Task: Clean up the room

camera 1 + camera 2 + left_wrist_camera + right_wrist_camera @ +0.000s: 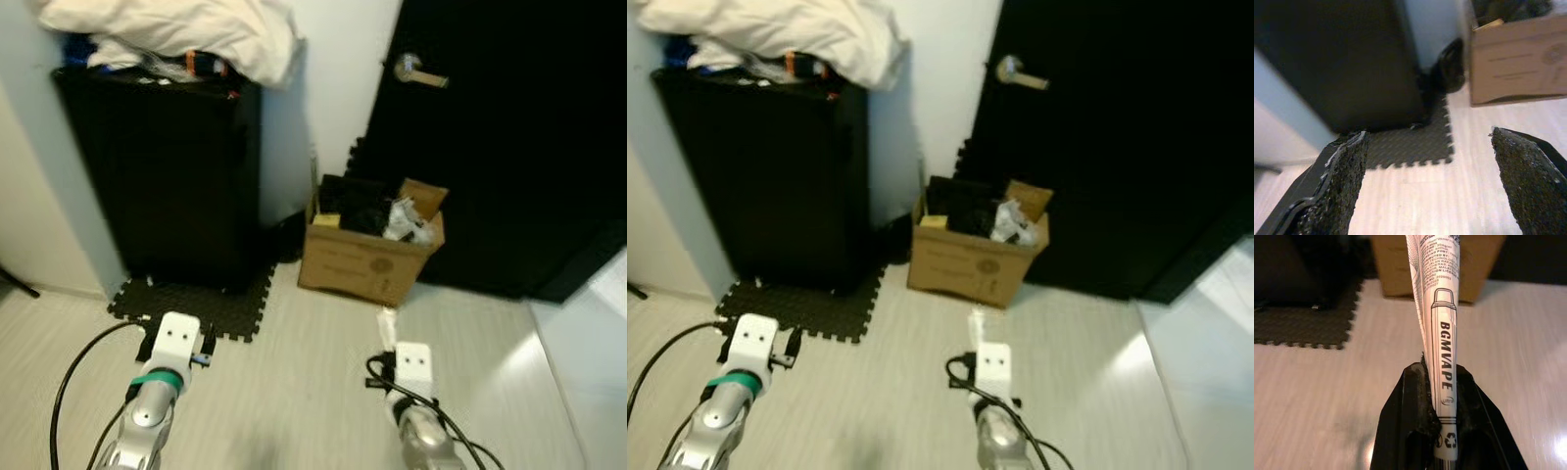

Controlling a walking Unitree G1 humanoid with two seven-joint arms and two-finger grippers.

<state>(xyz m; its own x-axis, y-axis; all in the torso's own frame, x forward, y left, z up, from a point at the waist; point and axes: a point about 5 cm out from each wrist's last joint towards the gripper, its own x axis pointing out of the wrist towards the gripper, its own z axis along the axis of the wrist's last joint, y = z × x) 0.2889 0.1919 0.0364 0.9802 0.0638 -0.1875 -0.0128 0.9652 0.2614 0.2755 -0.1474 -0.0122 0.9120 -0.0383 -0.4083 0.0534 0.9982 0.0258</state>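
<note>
Currently a flattened white vape packet (1442, 338) is pinched in the right gripper (1442, 431), held low above the floor, short of the cardboard box (364, 257) w/ trash already inside. Drop-off is judged still pending. Left gripper (1425, 181) is held wide, empty, near the foam mat (1405, 144).

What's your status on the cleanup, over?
Right gripper jaws shut on white wrapper. Left gripper jaws open, empty. Cardboard box ahead by the black door, open and part full. Bare floor between, nothing blocking.
</note>
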